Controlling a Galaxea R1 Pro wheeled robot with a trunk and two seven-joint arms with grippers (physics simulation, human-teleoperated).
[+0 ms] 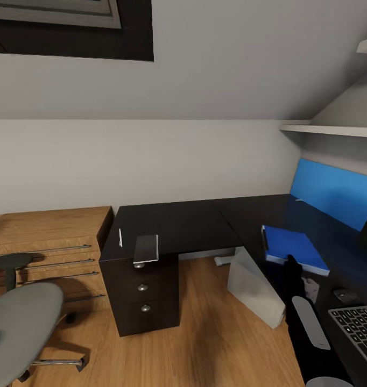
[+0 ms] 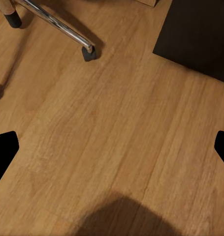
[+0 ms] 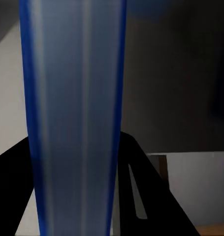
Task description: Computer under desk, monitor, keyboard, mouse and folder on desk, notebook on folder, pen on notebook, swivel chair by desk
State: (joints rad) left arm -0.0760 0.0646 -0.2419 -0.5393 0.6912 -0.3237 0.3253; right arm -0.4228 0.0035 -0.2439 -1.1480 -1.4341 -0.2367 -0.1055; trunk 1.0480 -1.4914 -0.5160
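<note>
— Where's the blue folder [image 1: 295, 248] now?

— Lying on the black counter [image 1: 178, 223], along the right-hand wing, just in front of the blue wall panel [image 1: 334, 191]. The right pincer [image 1: 292, 269] is at its near edge. From the right wrist camera the folder's edge [image 3: 75, 118] runs straight between the two black fingers [image 3: 141, 187], so the pincer looks closed on it.

— And the left pincer?

— Spread wide with nothing in it. Its dark fingertips [image 2: 3, 152] sit at either margin of the left wrist camera, hanging over bare wooden floor [image 2: 116, 128], with a chrome leg of the swivel chair [image 2: 57, 24] and one castor nearby.

— What else is on the counter?

— The grey notebook [image 1: 146, 248] lies at the front edge of the left wing, above the drawers with silver knobs [image 1: 142, 287], overhanging a little. The white pen [image 1: 120, 237] is just beside it. On the far right, the keyboard [image 1: 358, 328] is near the lower corner, with the small black mouse [image 1: 345, 294] just behind it.

— The computer?

— The pale tower [image 1: 256, 293] stands on the floor, tucked in the corner of the L, tilted in this view. The grey seat of the swivel chair [image 1: 22, 328] is low on the left, in front of a light wooden cabinet [image 1: 49, 247], well apart from the counter's right wing.
</note>
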